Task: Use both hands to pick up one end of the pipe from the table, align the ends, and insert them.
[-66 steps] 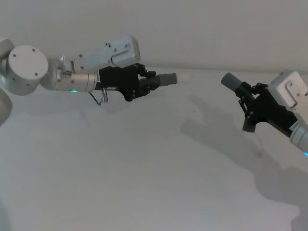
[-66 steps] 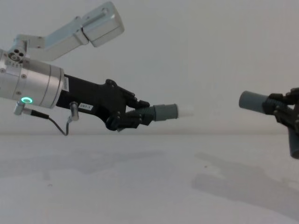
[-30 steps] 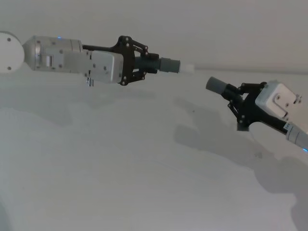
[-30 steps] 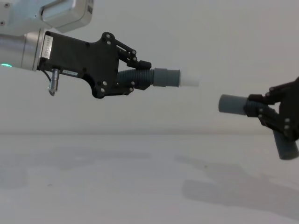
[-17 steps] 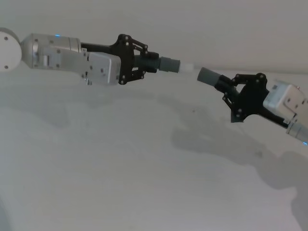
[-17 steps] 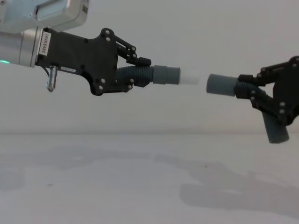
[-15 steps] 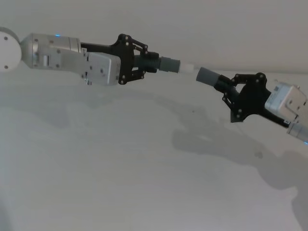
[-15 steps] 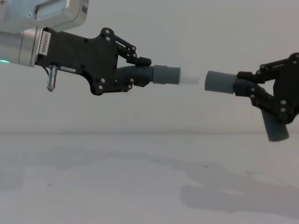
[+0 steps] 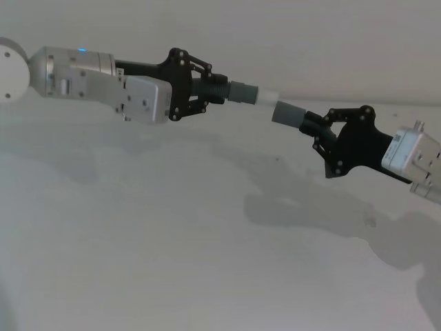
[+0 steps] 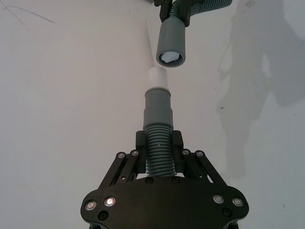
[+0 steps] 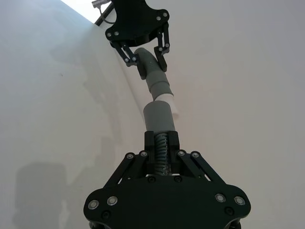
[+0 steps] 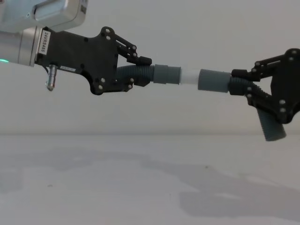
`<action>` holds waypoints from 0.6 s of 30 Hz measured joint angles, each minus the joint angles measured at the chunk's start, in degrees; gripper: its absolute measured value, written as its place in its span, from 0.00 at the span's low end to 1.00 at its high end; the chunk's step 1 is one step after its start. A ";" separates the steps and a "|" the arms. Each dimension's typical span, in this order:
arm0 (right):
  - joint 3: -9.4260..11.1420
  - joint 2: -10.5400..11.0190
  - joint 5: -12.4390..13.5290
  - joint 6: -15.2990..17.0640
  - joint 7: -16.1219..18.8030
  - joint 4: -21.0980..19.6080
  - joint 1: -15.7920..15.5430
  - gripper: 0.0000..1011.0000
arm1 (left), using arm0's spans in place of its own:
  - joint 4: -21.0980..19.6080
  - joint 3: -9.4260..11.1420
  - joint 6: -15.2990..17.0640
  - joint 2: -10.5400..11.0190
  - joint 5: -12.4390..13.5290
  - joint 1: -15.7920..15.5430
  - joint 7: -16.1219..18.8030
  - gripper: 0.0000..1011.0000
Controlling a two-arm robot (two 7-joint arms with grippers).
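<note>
1. A plain white table (image 9: 172,262) spreads under both arms, with soft arm shadows lying on it; nothing rests on the part in view.
2. The left gripper (image 12: 140,70) is held up above the table, reaching in from the left. Its fingers are clamped on the ribbed pipe (image 12: 140,76), gripping the corrugated stretch just behind the collar (image 12: 167,75).
3. The white tip (image 12: 188,76) sticks out past that collar, pointing toward the robot's right.
4. The right gripper (image 12: 243,86) reaches in from the right, also in the air, closed around the elbow pipe (image 12: 269,126) near its bend; the elbow's other leg hangs down below the fingers.
5. The socket (image 12: 213,80) points left, straight at the tip.
6. In the chest view the tip and the socket mouth meet end to end, roughly on one line, the socket a shade lower.
7. In the left wrist view the tip (image 10: 158,78) stops just short of the socket (image 10: 170,44) mouth, with a small gap and a slight sideways offset.
8. In the right wrist view the tip (image 11: 167,101) shows past the rim of the socket (image 11: 159,117), outside it on the right side; it has not entered.
</note>
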 joint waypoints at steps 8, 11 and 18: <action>-0.32 -0.26 0.21 0.02 -0.11 0.23 0.59 0.16 | 0.00 0.00 -0.13 0.03 0.06 -0.03 0.00 0.30; -0.36 -0.29 0.68 0.22 -0.26 0.30 0.77 0.16 | 0.00 0.00 -0.16 0.04 0.08 -0.04 0.00 0.30; -0.28 0.05 1.21 0.72 -0.39 0.31 0.82 0.16 | 0.00 0.00 -0.20 0.04 0.11 -0.05 0.00 0.30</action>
